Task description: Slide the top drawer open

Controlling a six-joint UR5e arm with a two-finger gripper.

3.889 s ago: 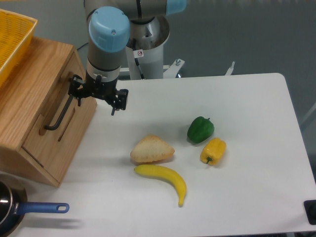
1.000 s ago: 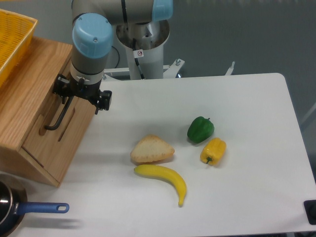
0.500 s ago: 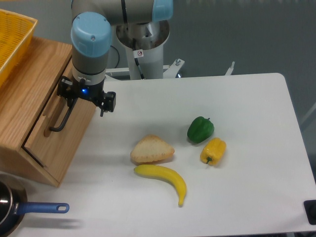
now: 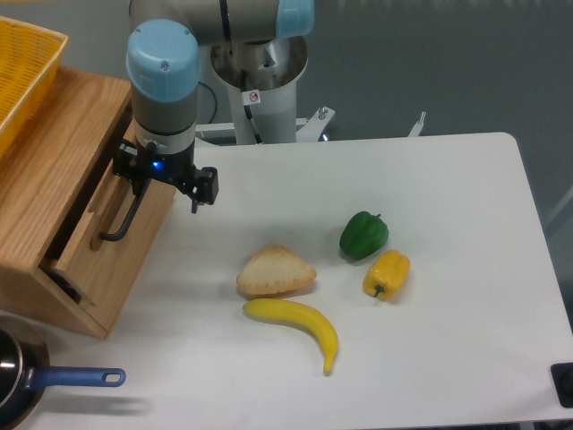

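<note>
The top drawer [image 4: 107,235] is being seen at the left side of the white table [image 4: 430,296], set in the wooden cabinet [image 4: 45,188], and it is standing partly pulled out, with a dark gap being shown along its upper and lower left edges where the front panel is sitting proud of the cabinet face. Its black bar handle [image 4: 121,226] is being presented on the slanted front, running from the upper end near the robot down to a bent lower end. The gripper [image 4: 143,179] is being held at the upper end of that handle, with a small blue light being shown on its black body; the fingers are standing wide apart, not clamped on the bar. The arm's blue-capped joint [image 4: 163,55] is being carried directly above the gripper. A yellow mesh basket [image 4: 22,67] is being kept on top of the cabinet at the far left. On the table, well apart from the drawer, a piece of bread [image 4: 275,271] is lying just above a banana [image 4: 300,324], and further right a green pepper [image 4: 363,234] is resting just beside a yellow pepper [image 4: 387,273]. A pan with a blue handle [image 4: 72,378] is being partly shown at the lower left corner.
</note>
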